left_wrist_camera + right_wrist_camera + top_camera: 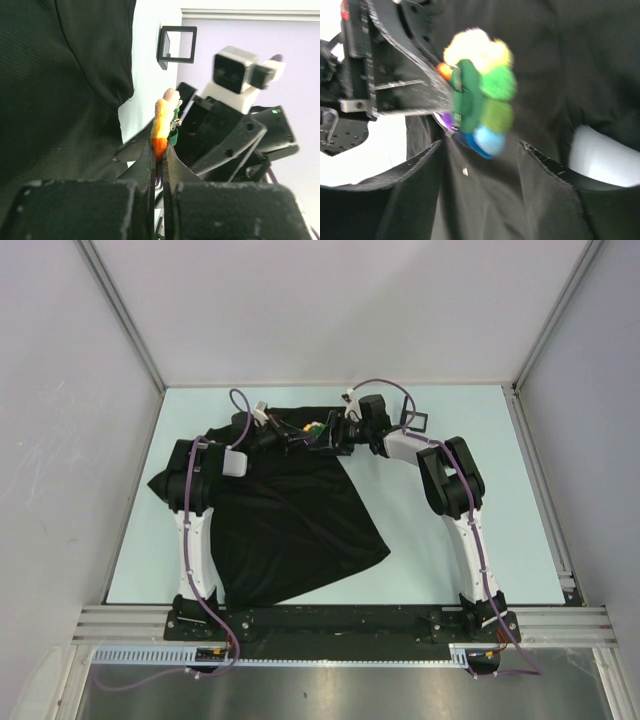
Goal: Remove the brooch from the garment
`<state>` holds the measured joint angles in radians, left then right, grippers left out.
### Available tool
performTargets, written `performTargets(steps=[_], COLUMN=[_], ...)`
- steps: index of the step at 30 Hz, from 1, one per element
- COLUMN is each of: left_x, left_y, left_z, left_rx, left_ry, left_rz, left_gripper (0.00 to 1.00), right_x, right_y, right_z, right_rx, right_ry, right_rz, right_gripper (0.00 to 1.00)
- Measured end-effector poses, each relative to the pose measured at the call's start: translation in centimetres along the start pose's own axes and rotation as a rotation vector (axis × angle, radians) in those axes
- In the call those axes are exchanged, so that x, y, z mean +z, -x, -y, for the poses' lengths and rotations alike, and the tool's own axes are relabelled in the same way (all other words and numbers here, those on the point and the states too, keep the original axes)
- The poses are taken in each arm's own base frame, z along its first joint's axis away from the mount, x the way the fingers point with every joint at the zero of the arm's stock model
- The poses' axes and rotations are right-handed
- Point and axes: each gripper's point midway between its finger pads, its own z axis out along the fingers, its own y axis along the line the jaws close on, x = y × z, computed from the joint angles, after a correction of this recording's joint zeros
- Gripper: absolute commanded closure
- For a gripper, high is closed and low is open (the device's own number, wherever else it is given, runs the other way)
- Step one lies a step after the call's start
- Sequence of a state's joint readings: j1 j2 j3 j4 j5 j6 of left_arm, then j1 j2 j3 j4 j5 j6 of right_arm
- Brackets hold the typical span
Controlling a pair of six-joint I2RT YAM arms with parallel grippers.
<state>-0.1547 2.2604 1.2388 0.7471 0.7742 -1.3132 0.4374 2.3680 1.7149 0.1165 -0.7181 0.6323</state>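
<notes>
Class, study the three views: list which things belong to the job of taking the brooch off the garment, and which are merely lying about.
Part of the job:
brooch
garment
left gripper, pinching the brooch
right gripper, open

Lying about:
black square frame, on the table beyond the garment

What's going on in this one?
A black T-shirt lies on the table. Near its far edge, the left gripper is shut on the multicoloured brooch. The right gripper faces it with jaws open, holding nothing. Whether the brooch is free of the fabric cannot be told. A small black square frame lies on the table nearby.
</notes>
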Motion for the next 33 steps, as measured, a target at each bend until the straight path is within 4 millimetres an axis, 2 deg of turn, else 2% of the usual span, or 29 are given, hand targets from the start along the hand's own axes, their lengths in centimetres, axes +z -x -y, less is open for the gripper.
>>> performTargets(steps=[7, 13, 17, 20, 24, 27, 33], left_x=[0.0, 0.0, 0.0, 0.0, 0.0, 0.0, 0.0], left_y=[-0.2, -0.2, -0.3, -0.3, -0.4, -0.5, -0.7], left_z=[-0.1, -0.1, -0.2, -0.4, -0.6, -0.8, -1.0], left_rx=[-0.004, -0.004, -0.003, -0.004, -0.002, -0.002, 0.0], left_ry=[-0.007, -0.006, -0.001, 0.005, 0.01, 0.017, 0.028], left_rz=[-0.012, -0.014, -0.015, -0.017, -0.019, -0.022, -0.027], left_gripper=[0.99, 1.0, 1.0, 1.0, 1.0, 1.0, 0.99], right_x=[-1.3, -2.5, -2.7, -2.6, -2.5, -2.6, -2.6], right_y=[-0.7, 1.4, 2.2, 2.3, 2.4, 2.6, 4.7], right_z=[2.5, 2.9, 2.0, 1.4, 1.1, 0.7, -1.1], right_rx=[0.054, 0.071, 0.066, 0.056, 0.057, 0.061, 0.019], right_ry=[-0.025, 0.006, 0.051, 0.073, 0.086, 0.095, 0.124], right_rz=[0.003, 0.057, 0.078, 0.081, 0.081, 0.08, 0.109], right_gripper=[0.3, 0.27, 0.23, 0.24, 0.51, 0.48, 0.42])
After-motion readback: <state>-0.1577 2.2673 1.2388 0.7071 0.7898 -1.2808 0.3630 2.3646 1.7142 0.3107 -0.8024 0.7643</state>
